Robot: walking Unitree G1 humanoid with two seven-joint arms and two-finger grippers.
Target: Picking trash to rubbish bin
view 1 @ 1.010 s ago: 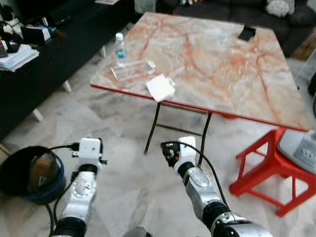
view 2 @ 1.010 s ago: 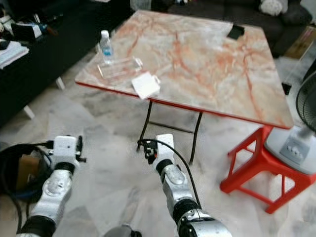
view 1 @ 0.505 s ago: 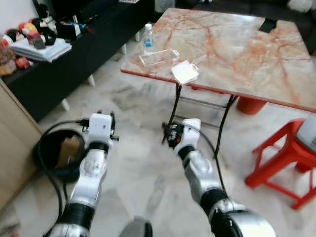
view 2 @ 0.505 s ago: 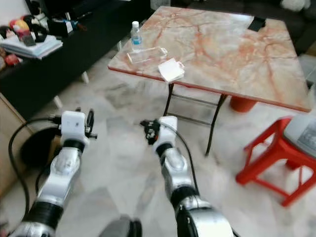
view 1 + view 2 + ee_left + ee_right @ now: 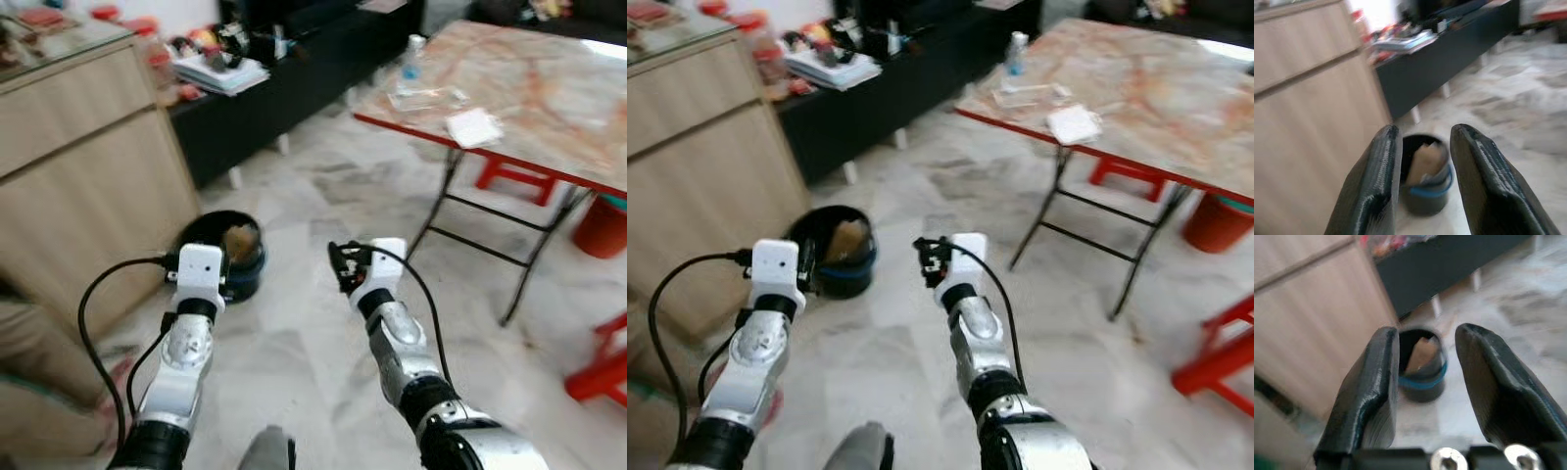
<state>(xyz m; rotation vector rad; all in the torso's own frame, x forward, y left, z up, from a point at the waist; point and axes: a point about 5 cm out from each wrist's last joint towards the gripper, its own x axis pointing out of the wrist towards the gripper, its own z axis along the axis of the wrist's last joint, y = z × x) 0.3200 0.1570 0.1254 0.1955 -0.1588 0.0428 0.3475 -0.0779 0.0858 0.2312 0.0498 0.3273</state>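
Note:
A black rubbish bin (image 5: 223, 257) with a blue band stands on the marble floor beside a wooden cabinet, with brown paper inside it. Both arms are held out low in front of me. The left gripper (image 5: 1422, 132) is open and empty, and the bin (image 5: 1425, 181) shows between its fingers. The right gripper (image 5: 1427, 335) is open and empty too, facing the same bin (image 5: 1421, 364). Far off on the folding table (image 5: 549, 93) lie a white packet (image 5: 473, 126), a clear plastic box (image 5: 426, 96) and a water bottle (image 5: 414, 57).
A wooden cabinet (image 5: 88, 166) fills the left side. A low black bench (image 5: 294, 88) with books and clutter runs behind the bin. A red stool (image 5: 600, 367) and an orange bucket (image 5: 598, 223) stand at the right. A blurred beige shape (image 5: 29, 362) lies at lower left.
The camera has swung left: the bin now sits ahead near the cabinet, and the table has slid to the upper right. Both arms keep their pose, grippers empty.

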